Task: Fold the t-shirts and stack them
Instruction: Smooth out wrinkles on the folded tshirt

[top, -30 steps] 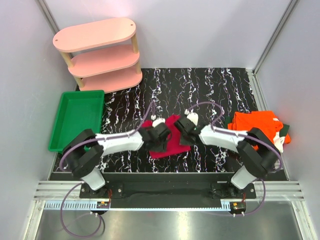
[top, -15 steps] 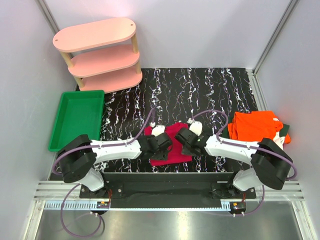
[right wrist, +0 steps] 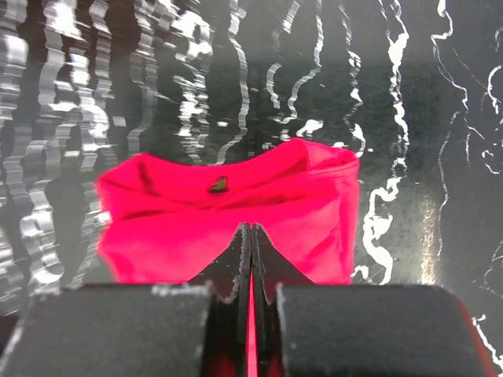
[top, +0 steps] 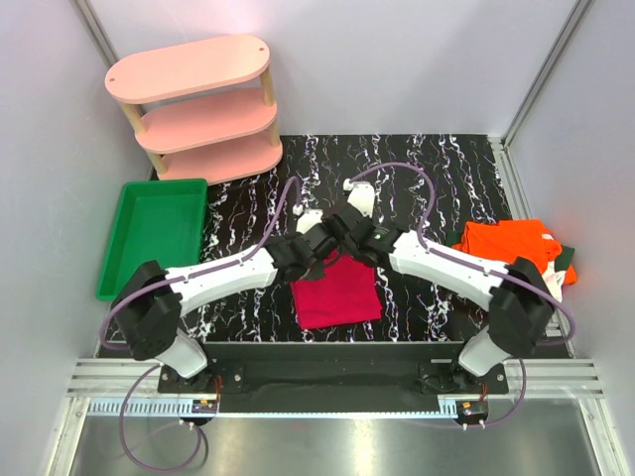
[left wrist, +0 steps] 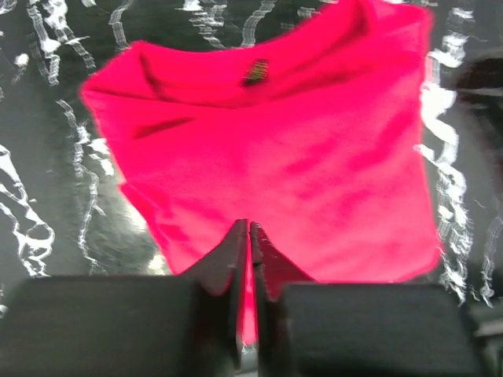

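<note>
Crimson soft cloth t-shirt (top: 337,296) lies near the table's centre, toward the near edge. Left gripper (left wrist: 248,236) and right gripper (right wrist: 251,236) are each shut and empty above its cloth near the far edge, crowded close together and hiding that edge from above. Bright orange t-shirt (top: 501,246) is heaped over dark green t-shirt (top: 567,260), right. Green plastic tray (top: 149,238) left; pink three-tier shelf (top: 193,104) far left.

L pincer (left wrist: 249,229) shut and empty above crimson shirt (left wrist: 291,149), over marbled tbl (left wrist: 47,196).
</note>
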{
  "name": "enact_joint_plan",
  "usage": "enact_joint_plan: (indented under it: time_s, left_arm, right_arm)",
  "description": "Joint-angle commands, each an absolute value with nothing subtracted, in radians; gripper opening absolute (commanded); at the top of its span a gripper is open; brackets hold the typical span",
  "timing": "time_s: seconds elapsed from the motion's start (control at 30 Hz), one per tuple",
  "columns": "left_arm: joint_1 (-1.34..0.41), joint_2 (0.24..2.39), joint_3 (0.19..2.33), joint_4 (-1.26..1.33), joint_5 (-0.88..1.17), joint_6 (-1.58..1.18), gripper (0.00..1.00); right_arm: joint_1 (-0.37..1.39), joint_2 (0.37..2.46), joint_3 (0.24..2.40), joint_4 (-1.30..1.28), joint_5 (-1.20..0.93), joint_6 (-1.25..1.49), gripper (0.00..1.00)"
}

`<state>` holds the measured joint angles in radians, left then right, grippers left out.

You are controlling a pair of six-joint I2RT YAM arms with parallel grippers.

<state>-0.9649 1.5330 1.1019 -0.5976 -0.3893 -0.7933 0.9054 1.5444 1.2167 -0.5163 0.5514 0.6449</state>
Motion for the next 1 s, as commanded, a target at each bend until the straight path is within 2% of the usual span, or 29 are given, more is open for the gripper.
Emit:
enact_joint_plan:
  time_s: [0.0,0.53,0.97]
  left_arm:
    - [-0.905,1.575,1.077,-0.46,-0.333,-0.762,0.0]
    - [-0.828,1.715,1.04,-0.35,-0.246,-0.776,0.0]
    - [-0.721,1.839,1.081,-0.267,-0.092,-0.795,0.0]
  right_arm:
    - [0.904,1.641,1.189,-0.519,0.571,0.61,0.0]
    - [0.847,1.73,1.106,-0.457,0.489,0.649,0.0]
    - [0.833,1.654,1.019,-0.387,0.503,0.647,0.0]
